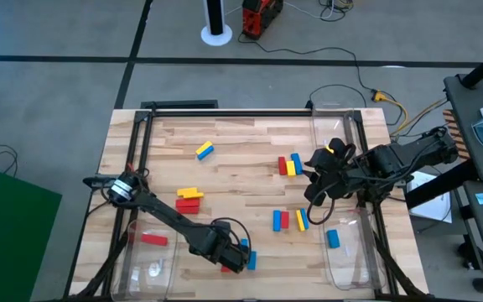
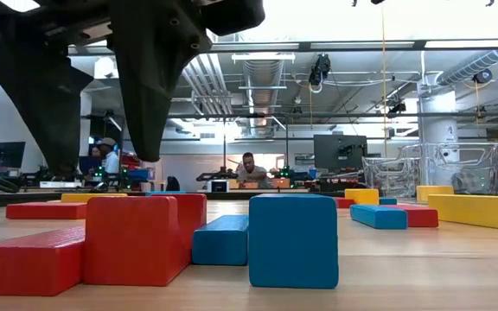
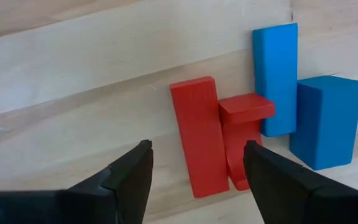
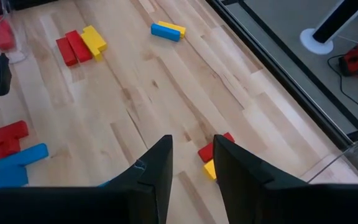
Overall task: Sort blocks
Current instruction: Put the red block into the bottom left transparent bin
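The left gripper (image 3: pixel 194 168) hangs wide open and empty over three red blocks (image 3: pixel 197 134); the right gripper (image 4: pixel 191 165) is nearly closed, empty.

Two dark jointed arms, black looping cables, tapered matte-black claw fingers (image 3: pixel 129 180)

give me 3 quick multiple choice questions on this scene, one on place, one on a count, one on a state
1. The left bin holds: A a red block; B a yellow block; C nothing.
2. Blocks in the left wrist view: A two; B five; C six.
3. Jaws of the left gripper: A open; B shut on a red one; C shut on a blue one.
Key: 1 A, it lies inside the bin; 2 B, three red and two blue; 3 A, they stand apart, gripping nothing.
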{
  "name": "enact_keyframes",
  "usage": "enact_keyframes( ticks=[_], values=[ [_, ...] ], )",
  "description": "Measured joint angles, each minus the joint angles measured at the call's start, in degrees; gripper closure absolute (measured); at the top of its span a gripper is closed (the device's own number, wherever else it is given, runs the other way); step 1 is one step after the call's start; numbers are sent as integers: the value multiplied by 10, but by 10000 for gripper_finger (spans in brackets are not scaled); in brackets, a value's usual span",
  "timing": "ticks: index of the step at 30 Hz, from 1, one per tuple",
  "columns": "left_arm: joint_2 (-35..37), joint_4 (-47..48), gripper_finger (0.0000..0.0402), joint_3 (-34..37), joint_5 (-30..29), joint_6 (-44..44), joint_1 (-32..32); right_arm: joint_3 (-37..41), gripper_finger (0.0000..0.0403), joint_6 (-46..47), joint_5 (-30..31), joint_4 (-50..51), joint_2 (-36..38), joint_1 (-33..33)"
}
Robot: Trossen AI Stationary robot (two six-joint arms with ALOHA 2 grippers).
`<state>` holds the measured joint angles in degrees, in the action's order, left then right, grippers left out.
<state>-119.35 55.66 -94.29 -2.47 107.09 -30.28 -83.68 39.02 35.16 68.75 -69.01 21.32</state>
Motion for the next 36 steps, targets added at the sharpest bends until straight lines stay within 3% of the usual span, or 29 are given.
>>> enact_keyframes(
  ticks=[27,36],
  values=[
    [-4,-54,178,31,-36,16,-28,0,295,-17,0,0,0,0],
    [-45,-104,178,27,-12,-5,-33,1,304,-24,0,0,0,0]
  ],
)
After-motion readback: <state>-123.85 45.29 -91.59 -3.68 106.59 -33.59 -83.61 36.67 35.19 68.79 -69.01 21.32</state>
